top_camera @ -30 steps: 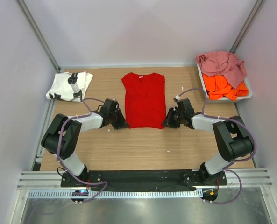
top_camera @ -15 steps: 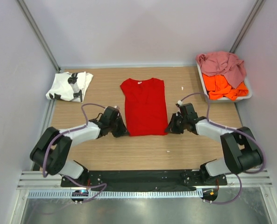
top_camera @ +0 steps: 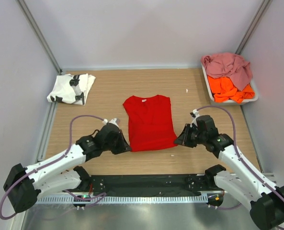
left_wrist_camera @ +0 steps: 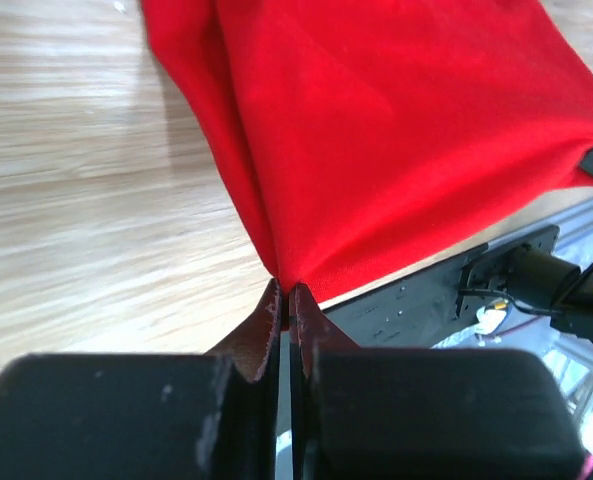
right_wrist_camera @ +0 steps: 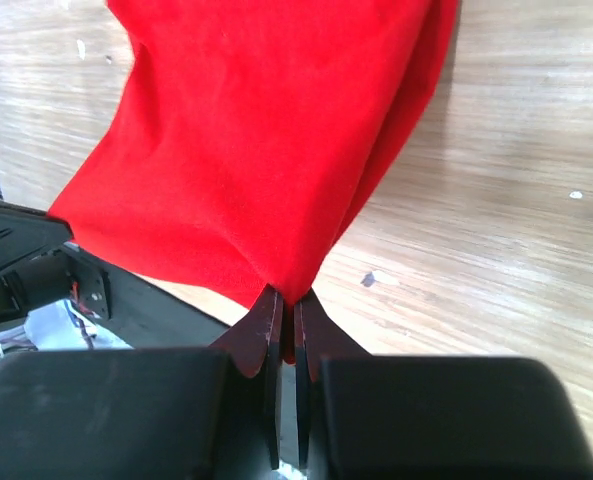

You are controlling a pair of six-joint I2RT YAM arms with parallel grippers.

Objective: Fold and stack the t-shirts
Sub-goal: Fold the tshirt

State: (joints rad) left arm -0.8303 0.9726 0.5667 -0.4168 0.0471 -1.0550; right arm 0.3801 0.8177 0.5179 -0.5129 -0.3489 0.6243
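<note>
The red t-shirt lies lengthwise on the table's middle, sleeves folded in, collar toward the back. My left gripper is shut on its near left hem corner, seen in the left wrist view. My right gripper is shut on its near right hem corner, seen in the right wrist view. The red cloth stretches away from both pairs of fingers and also fills the right wrist view. The white t-shirt with black print lies folded at the back left. The pink t-shirt and orange t-shirt are heaped together.
A pale plastic tray at the back right holds the pink and orange shirts. The black base rail runs along the table's near edge, in front of the red shirt's hem. Grey walls close in the left, right and back.
Both grippers have pulled the red shirt's hem toward the near edge, sliding the whole shirt nearer. Both arms have stretched higher and wider.
</note>
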